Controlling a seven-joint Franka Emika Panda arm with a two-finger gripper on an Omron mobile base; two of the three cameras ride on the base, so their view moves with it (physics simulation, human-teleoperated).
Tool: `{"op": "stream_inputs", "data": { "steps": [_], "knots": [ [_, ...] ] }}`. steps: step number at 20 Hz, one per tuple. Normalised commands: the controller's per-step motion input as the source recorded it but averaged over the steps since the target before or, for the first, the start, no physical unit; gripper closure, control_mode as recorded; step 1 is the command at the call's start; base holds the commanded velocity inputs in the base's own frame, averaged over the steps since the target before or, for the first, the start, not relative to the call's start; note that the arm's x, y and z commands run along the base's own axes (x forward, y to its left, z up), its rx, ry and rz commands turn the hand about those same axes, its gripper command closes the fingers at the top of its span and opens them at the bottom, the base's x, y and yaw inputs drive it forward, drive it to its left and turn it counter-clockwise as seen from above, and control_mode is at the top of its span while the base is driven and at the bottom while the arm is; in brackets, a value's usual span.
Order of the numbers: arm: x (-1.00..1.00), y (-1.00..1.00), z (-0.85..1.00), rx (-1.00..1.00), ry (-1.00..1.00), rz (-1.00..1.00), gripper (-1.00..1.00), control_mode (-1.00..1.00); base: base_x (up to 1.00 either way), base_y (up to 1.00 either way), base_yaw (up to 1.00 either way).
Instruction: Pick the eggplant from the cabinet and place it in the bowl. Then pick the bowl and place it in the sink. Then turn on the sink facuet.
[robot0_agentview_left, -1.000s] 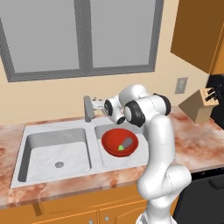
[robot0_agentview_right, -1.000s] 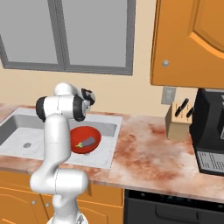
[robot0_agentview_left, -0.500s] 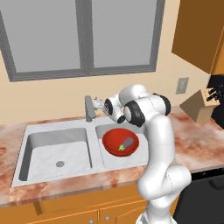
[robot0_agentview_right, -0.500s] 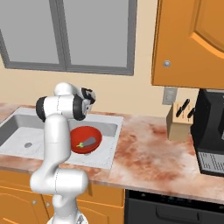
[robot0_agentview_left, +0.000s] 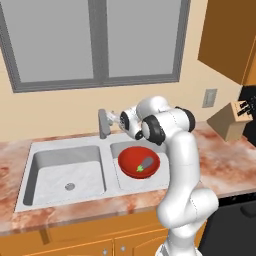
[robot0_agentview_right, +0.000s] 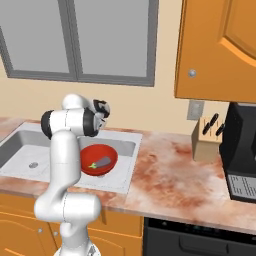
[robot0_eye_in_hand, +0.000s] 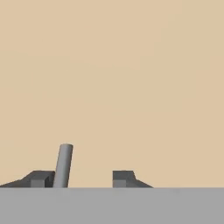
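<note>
The red bowl (robot0_agentview_left: 134, 159) sits in the right basin of the grey double sink (robot0_agentview_left: 60, 172), with the small grey-purple eggplant (robot0_agentview_left: 146, 163) lying in it, green tip toward the front. The bowl (robot0_agentview_right: 95, 155) and eggplant (robot0_agentview_right: 103, 162) also show from the right. The grey faucet (robot0_agentview_left: 104, 123) stands behind the divider between the basins. My gripper (robot0_agentview_left: 116, 119) is level with the faucet's top, just to its right. In the hand view the gripper (robot0_eye_in_hand: 83, 179) is open, with a slim grey faucet rod (robot0_eye_in_hand: 64, 165) between the fingertips, close to the left one (robot0_eye_in_hand: 40, 178). The gripper (robot0_agentview_right: 103, 109) points at the wall.
Marbled reddish counter (robot0_agentview_right: 170, 170) runs right of the sink. A knife block (robot0_agentview_right: 207, 137) and a dark coffee machine (robot0_agentview_right: 242, 160) stand at the right. A panelled orange cabinet (robot0_agentview_right: 220, 50) hangs above them. A window (robot0_agentview_left: 100, 40) lies behind the sink.
</note>
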Motion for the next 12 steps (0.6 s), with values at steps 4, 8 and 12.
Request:
{"op": "stream_inputs", "data": {
  "steps": [4,8,12],
  "knots": [
    [0.04,-1.00,-0.84,0.08,0.14,-0.10,1.00,-1.00,0.00,0.00,0.00],
    [0.01,-1.00,-0.91,0.07,0.15,-0.10,1.00,-1.00,0.00,0.00,0.00],
    [0.00,-1.00,-0.93,0.08,0.16,-0.10,1.00,-1.00,0.00,0.00,0.00]
  ]
}}
